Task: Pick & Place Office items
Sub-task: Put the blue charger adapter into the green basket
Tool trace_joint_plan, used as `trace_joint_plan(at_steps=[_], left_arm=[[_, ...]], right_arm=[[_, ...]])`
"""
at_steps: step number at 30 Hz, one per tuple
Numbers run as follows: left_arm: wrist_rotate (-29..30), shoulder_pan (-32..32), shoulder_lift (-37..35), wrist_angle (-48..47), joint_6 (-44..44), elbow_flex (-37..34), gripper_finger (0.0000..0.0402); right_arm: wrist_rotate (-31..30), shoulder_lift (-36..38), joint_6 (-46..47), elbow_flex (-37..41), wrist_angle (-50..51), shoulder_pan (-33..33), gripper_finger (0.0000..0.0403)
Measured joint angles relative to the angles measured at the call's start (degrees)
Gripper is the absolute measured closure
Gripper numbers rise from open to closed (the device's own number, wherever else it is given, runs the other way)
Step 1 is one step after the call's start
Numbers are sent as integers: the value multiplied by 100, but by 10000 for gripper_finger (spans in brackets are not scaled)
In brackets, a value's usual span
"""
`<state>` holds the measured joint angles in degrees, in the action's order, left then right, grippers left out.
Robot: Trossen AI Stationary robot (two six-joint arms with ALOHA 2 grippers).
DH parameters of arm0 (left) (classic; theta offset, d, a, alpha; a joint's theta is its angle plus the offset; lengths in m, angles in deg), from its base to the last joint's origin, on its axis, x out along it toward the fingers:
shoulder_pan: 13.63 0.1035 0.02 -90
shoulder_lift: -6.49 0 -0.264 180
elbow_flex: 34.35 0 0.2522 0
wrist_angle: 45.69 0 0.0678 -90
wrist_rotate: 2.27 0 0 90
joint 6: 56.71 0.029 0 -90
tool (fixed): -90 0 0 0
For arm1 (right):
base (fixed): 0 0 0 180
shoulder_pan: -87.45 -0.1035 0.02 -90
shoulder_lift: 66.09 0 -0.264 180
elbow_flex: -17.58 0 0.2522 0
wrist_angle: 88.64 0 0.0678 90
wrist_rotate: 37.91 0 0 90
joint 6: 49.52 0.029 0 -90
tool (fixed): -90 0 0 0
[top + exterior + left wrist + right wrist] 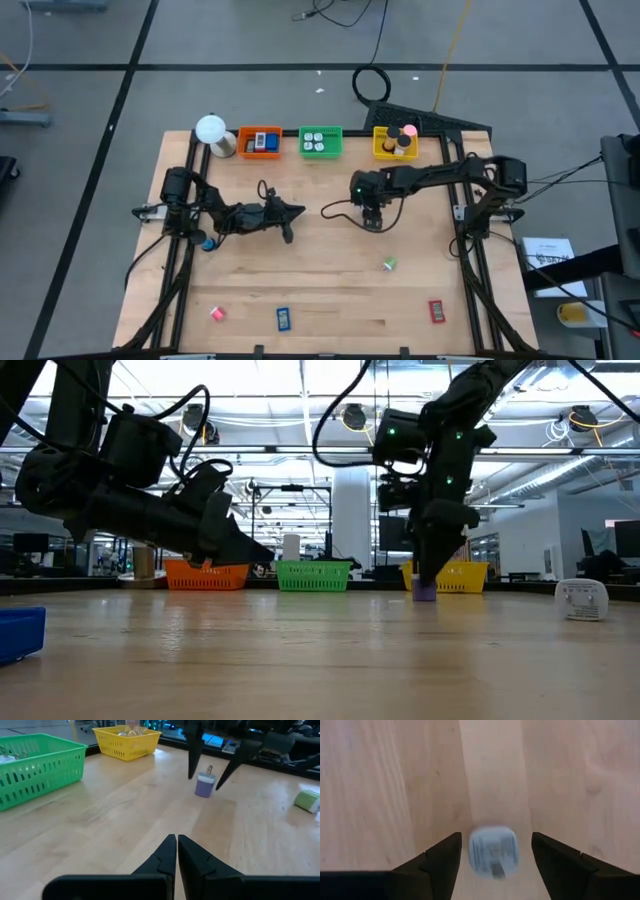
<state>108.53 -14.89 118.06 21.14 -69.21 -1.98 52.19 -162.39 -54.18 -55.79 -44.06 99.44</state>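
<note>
Right wrist view looks straight down on a small pale purple piece [492,851] with a label on its face, standing on the wooden table [380,780] between the two dark fingers [440,857] of the right gripper [495,855], which stand wide apart on either side of it with clear gaps, holding nothing. In the high view the right gripper [373,218] sits a little toward one o'clock from the table's middle, with the yellow tray [395,143] at twelve o'clock from it on the far edge, the green tray [321,141] at eleven o'clock and the orange tray [259,141] farther toward ten o'clock, beside the white ball lamp [211,129]. A green bit [389,264] lies at six o'clock from the gripper. Along the near edge lie a pink piece [217,313], a blue rectangle [284,318] and a red rectangle [436,311], well apart. The left gripper [290,212] waits at nine o'clock from the purple piece, fingers pressed together and empty.
</note>
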Motion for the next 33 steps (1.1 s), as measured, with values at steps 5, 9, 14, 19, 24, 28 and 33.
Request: trace_joint_plan(at_steps=[5, 9, 14, 19, 24, 28, 33], left_arm=[[1, 0, 0, -20, -7, 0, 385], [1, 0, 0, -19, -7, 0, 385], [4, 0, 1, -21, -7, 1, 385], [4, 0, 1, -21, -7, 0, 385], [4, 0, 1, -21, 22, 0, 385], [4, 0, -1, -21, 28, 0, 385], [6, 2, 0, -8, 37, 0, 385]], right_arm=[[8, -24, 49, 4, -36, 2, 214], [19, 14, 95, 4, 0, 4, 269], [35, 9, 185, -10, -1, 14, 277], [14, 32, 236, -608, 371, 242, 277], [0, 26, -158, -1643, 631, 836, 277], [-6, -391, -753, -2522, 674, 1365, 277], [21, -1486, -1512, -3755, 1058, 1798, 277]])
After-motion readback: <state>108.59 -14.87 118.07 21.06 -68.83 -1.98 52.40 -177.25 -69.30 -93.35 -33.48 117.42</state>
